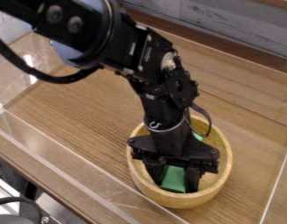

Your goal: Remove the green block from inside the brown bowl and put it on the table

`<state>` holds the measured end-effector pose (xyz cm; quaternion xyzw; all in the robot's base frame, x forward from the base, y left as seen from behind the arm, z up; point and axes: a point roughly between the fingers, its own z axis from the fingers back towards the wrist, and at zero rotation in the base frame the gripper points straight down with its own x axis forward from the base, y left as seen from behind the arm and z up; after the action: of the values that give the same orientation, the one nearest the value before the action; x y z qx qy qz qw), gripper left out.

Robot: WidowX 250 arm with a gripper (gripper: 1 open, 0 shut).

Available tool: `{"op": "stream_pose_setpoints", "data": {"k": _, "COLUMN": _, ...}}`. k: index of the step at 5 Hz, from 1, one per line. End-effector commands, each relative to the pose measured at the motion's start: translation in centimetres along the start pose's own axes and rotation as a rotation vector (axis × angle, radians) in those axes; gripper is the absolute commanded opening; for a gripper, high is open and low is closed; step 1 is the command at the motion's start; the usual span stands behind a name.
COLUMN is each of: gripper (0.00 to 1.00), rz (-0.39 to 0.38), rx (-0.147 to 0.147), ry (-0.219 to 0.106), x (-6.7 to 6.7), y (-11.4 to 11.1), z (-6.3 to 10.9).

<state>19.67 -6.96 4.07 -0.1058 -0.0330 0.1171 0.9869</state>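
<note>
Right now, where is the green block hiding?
It's inside the brown bowl, low and right of the middle in the camera view. The green block sits right under the robot's hand, between its two fingers.

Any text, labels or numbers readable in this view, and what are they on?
None readable: the arm, gripper, bowl, green block and table show no lettering.
A small pale mark on the gripper body is too blurred to read.
</note>
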Motion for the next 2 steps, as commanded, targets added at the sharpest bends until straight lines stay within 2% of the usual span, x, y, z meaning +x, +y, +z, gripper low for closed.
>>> {"op": "stream_pose_setpoints", "data": {"k": 1, "gripper": 0.0, "rz": 0.0, "rx": -0.028, "ry": -0.057, "x": 1.3, "y": -0.6, "z": 1.56}}
{"op": "stream_pose_setpoints", "data": {"k": 2, "gripper": 0.0, "rz": 0.007, "rx": -0.033, "ry": -0.061, "x": 1.52, "y": -0.47, "z": 2.4}}
